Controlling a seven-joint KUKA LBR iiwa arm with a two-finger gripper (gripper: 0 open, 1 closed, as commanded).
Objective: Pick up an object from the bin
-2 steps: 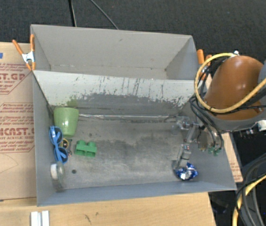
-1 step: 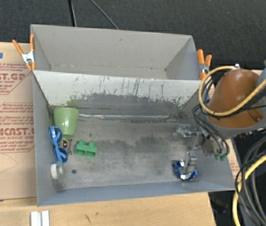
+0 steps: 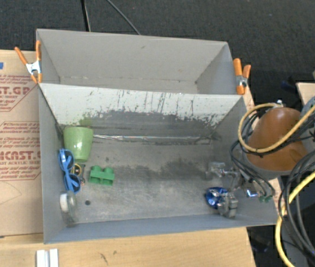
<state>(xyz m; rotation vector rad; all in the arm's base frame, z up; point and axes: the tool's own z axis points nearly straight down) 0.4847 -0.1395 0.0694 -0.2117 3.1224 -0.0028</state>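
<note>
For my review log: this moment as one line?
gripper: lower-right corner of bin | beside small blue object | grasp: unclear | left: green cup, green block

Plain grey bin [image 3: 146, 65]: sloped back wall shows dark vertical scuff streaks and a darker smear along its foot, floor is mottled grey. Left side holds a pale green cup [image 3: 78, 142], a bright blue looped piece [image 3: 66, 168] with a dark spot, a solid green block [image 3: 101, 175] and a small whitish-clear piece [image 3: 65, 202]. Right front corner: shiny blue object [image 3: 214, 196] with white glints beside the silver-grey gripper [image 3: 227, 191]; wrist cover [image 3: 274, 141] is orange-brown, cables [image 3: 299, 188] yellow and black.
</note>
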